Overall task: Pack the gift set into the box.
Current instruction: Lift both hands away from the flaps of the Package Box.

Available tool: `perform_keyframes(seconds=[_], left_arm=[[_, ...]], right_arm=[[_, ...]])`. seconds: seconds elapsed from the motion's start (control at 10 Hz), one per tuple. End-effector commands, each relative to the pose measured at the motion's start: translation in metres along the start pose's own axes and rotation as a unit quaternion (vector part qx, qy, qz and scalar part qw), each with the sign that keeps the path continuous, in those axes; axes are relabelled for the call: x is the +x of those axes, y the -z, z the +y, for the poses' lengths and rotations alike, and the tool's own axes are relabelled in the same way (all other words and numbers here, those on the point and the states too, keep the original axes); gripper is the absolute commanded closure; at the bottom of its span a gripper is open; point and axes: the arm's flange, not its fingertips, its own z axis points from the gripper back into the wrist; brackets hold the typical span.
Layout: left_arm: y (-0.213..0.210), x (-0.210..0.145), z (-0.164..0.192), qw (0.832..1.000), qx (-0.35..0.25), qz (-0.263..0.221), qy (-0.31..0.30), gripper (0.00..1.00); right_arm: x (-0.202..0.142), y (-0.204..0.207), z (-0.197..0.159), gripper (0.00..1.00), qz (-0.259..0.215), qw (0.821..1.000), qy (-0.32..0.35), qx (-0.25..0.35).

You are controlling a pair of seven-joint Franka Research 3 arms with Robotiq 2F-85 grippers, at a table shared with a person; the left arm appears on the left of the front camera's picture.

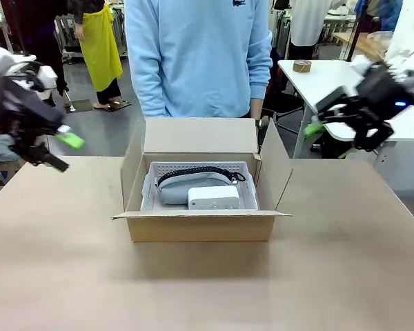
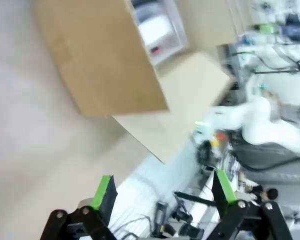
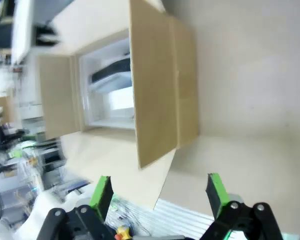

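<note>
Centre of the table: the box stands with all four flaps turned out, and the gift set already lies inside it. We see the white perforated tray down in the carton, carrying the pale grey pouch, the black braided strap across it, and the small white box at the near edge. A person in a light blue top stands just beyond the far flap.

We judge the packing itself done, with the flaps not yet closed, if the job runs that far. That next move would call for both arms to come in from the sides and fold the left and right flaps inward without snagging the tray.

The left gripper hangs raised off the table's left edge, well apart from the carton. In its own wrist view the left gripper has its jaws spread wide and nothing between the green pads. The right gripper hangs high at the far right, and its wrist view shows the same: the right gripper has its jaws wide apart, empty, touching nothing, with the open carton below it.
</note>
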Motion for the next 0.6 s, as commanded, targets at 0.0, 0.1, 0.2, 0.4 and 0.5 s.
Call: perform_keyframes(seconds=[0.0, 0.1, 0.2, 0.4, 0.5], left_arm=[[-0.026, 0.006, 0.054, 0.983, -0.165, 0.083, -0.015, 0.0], [-0.036, 0.005, 0.081, 0.969, -0.232, 0.078, -0.028, 0.0], [-0.043, 0.005, 0.111, 0.955, -0.288, 0.057, -0.048, 0.0], [-0.046, 0.015, 0.152, 0.931, -0.327, 0.008, -0.161, 0.0], [-0.038, -0.024, 0.119, 0.956, -0.29, 0.033, -0.04, 0.0]], right_arm=[[-0.007, -0.015, -0.077, 0.0, 0.087, 0.964, 0.06, 0.243], [-0.012, -0.017, -0.109, 0.0, 0.076, 0.947, 0.085, 0.3], [-0.019, -0.017, -0.136, 0.0, 0.051, 0.937, 0.106, 0.329], [-0.026, -0.029, -0.111, 0.0, 0.033, 0.967, 0.053, 0.249], [-0.026, -0.029, -0.111, 0.0, 0.033, 0.967, 0.053, 0.249]])
